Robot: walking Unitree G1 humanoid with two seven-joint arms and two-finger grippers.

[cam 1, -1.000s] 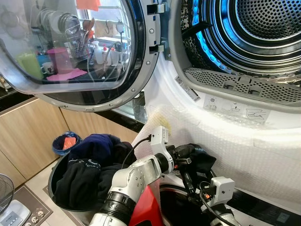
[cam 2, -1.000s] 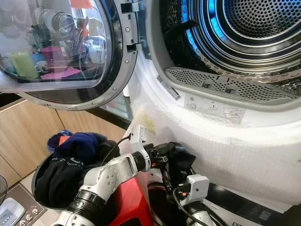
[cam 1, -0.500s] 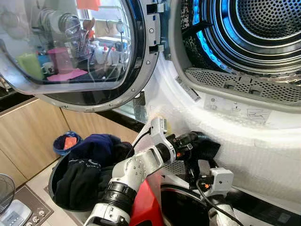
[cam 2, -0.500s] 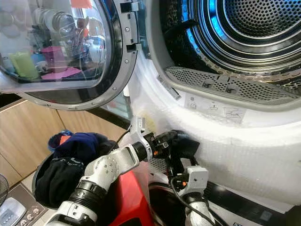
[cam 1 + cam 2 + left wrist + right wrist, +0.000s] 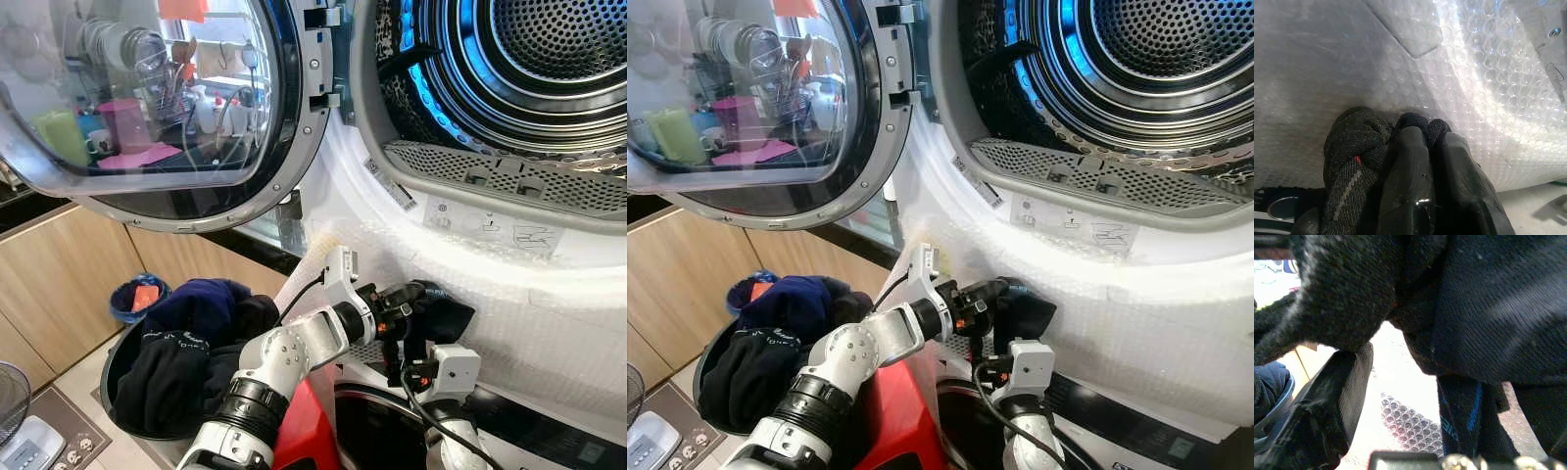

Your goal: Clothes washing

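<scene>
Your left gripper (image 5: pixel 1425 142) has its fingers (image 5: pixel 1410 186) pressed together on a dark garment (image 5: pixel 441 315), held against the bubble-wrapped washer front (image 5: pixel 549 323) below the open drum (image 5: pixel 529 59). Your right gripper (image 5: pixel 404 354) is just beneath it; I cannot tell whether its fingers grip. More clothes fill the basket (image 5: pixel 122 416) at left.

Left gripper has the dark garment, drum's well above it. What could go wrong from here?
1. The left gripper pinches only an edge of the dark garment; it might slip on the lift.
2. The garment hangs against the bubble wrap below the drum and could snag.
3. The right gripper sits just beneath, so the arms may collide.
</scene>
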